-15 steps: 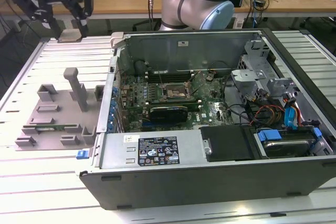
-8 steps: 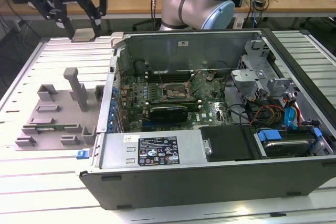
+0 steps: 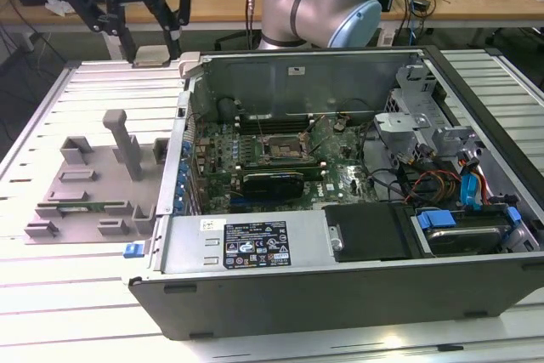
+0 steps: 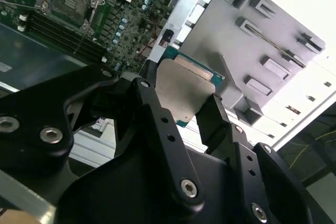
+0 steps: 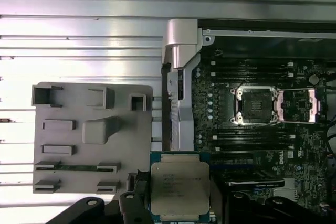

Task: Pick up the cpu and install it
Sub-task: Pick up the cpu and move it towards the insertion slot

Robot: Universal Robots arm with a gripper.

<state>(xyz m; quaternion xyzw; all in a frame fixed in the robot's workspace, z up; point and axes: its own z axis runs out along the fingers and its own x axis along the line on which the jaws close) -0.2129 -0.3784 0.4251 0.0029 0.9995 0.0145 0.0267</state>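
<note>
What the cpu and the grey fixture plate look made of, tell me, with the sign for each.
The cpu: top looks like metal, silver-grey with a soft sheen, over a green board edge, likely circuit laminate. The fixture plate: probably plastic, judging by its uniform dull grey, matte surface and moulded blocks.

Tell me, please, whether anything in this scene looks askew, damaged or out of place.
Nothing stands out. The shiny silver-grey square cpu sits squarely in the black gripper, held beside the open grey computer case. The dark square socket on the green motherboard lies open and empty.
</note>
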